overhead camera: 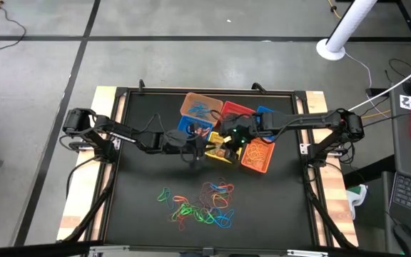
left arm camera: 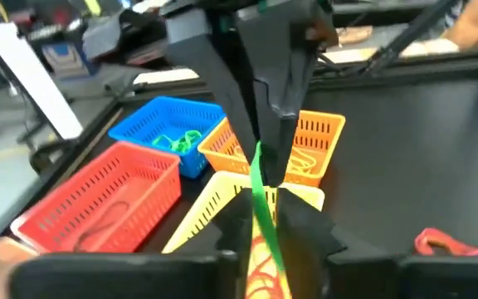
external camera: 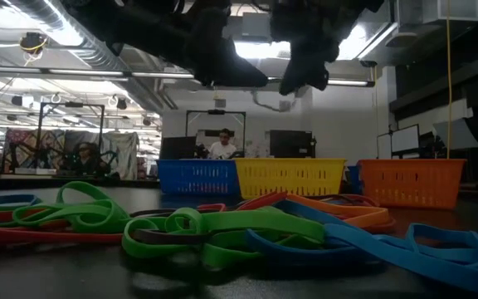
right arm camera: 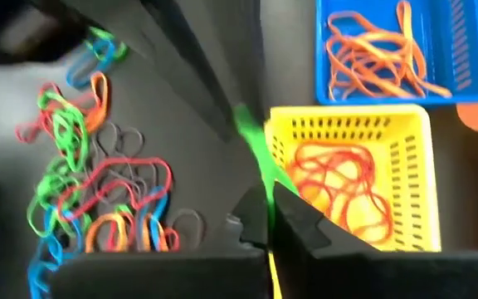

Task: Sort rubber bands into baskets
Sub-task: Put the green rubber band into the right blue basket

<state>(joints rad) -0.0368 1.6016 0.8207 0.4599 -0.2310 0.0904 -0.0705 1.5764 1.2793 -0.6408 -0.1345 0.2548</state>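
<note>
You get bright ceiling lights [external camera: 260, 50] glaring in the low view; both wrist views blur only in part.

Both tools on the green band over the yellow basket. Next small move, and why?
Likely have the left tool let go and ease back: the right tool is shut on the green band, stretched taut between both tools above the yellow basket.

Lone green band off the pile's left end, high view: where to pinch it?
Take the lone green band on its outer arc, away from the pile, straight down from above: it lies flat on the table, and that arc looks clear of the tangled bands.
</note>
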